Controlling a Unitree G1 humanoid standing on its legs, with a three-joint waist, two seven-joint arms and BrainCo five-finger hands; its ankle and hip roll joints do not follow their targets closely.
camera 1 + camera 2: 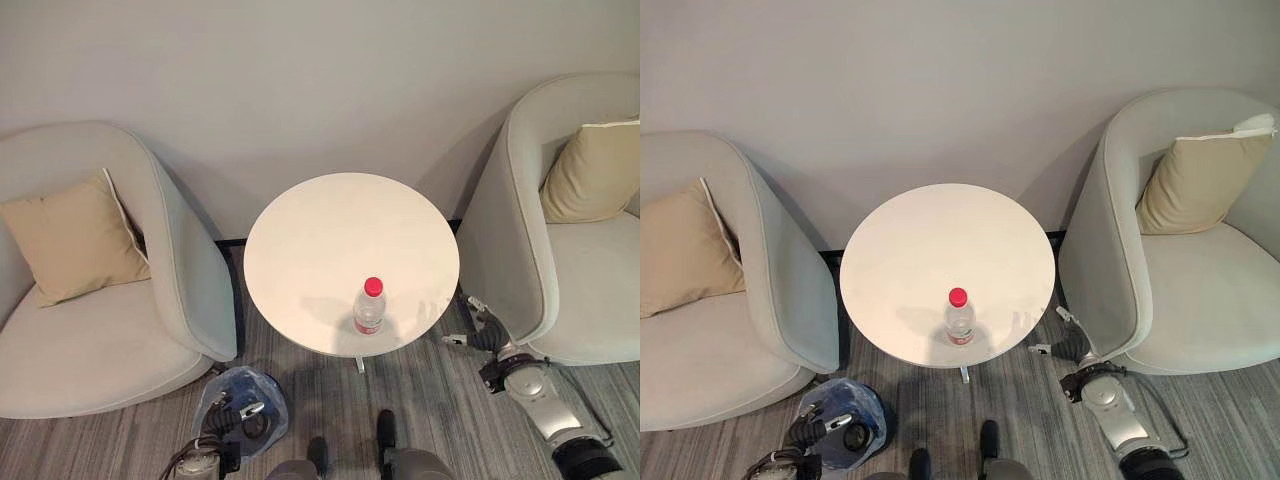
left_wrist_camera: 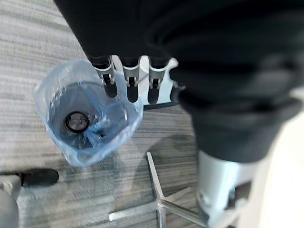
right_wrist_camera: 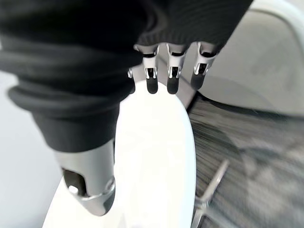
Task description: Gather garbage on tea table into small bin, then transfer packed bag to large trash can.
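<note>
From the head, a round white worktop (image 1: 350, 262) stood on grey carpet between two armchairs with cushions; a bottle (image 1: 369, 306) (red cap) stood upright near its front edge. The right robot hand (image 1: 482, 330) hung beside the worktop. In the left wrist view, the left robot hand (image 2: 129, 78) hovered, fingers straight and empty, over the bag-lined bin (image 2: 88, 114). The right wrist view showed relaxed fingers (image 3: 173, 71) holding nothing.

A: What's the tally?
B: One bottle (image 1: 369, 306) at six o'clock on one round bench (image 1: 330, 240). One bag-lined small bin (image 1: 240, 408) on the floor.
A: Seating?
B: Two armchairs (image 1: 110, 300) (image 1: 560, 250), two cushions (image 1: 72, 240) (image 1: 592, 172).
</note>
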